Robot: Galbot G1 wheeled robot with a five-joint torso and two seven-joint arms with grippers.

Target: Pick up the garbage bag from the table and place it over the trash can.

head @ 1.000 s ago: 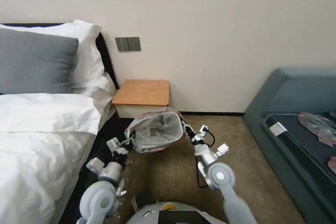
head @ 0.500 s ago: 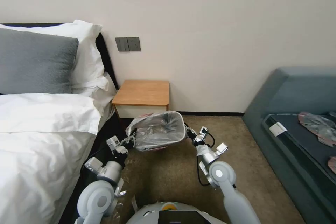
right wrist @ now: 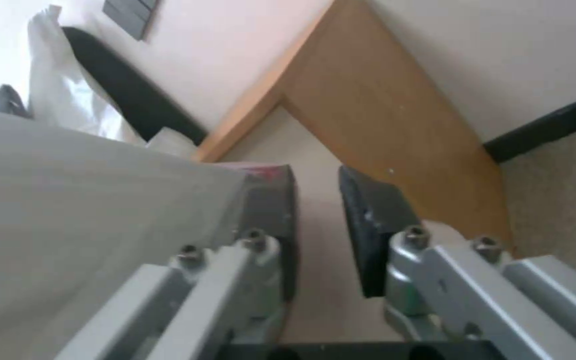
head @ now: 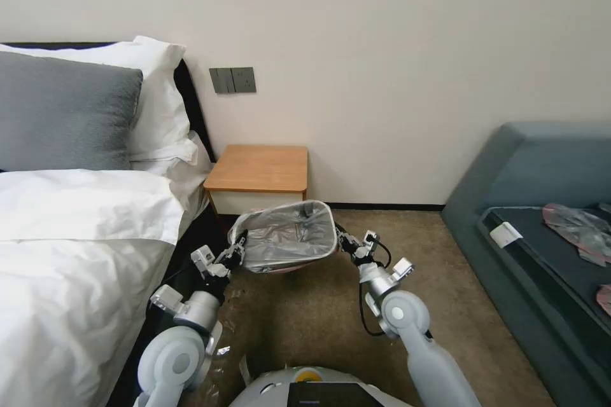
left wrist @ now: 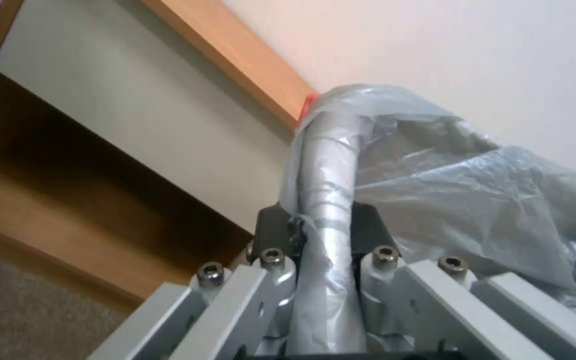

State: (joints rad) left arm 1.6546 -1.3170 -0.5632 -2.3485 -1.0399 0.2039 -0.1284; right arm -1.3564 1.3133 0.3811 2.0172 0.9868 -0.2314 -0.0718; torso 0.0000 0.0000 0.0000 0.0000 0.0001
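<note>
Grey plastic: the garbage bag [head: 285,236] now sits stretched square over the trash can [head: 280,267]; 1 second ago its mouth stood puffed and higher, so it has been drawn down flat on the rim.
Meaning: I judge the fitting nearly done, with only the release left.
Left gripper [head: 238,250]: clamped on the bagged rim at the can's left side; in the left wrist view the plastic-wrapped rim [left wrist: 325,210] runs between its pads.
Right gripper [right wrist: 318,227]: jaws narrowly apart, nothing between them; its inner pad lies against the bag's right wall, pink hem [right wrist: 261,172] at its tip.
Table [head: 259,169]: bare top, just behind the can.
Edges: bed [head: 76,254] close on the left; cabinet front near both fingertips.
Open room: carpet [head: 305,324] toward the robot and to the right, before the sofa [head: 541,203].
</note>
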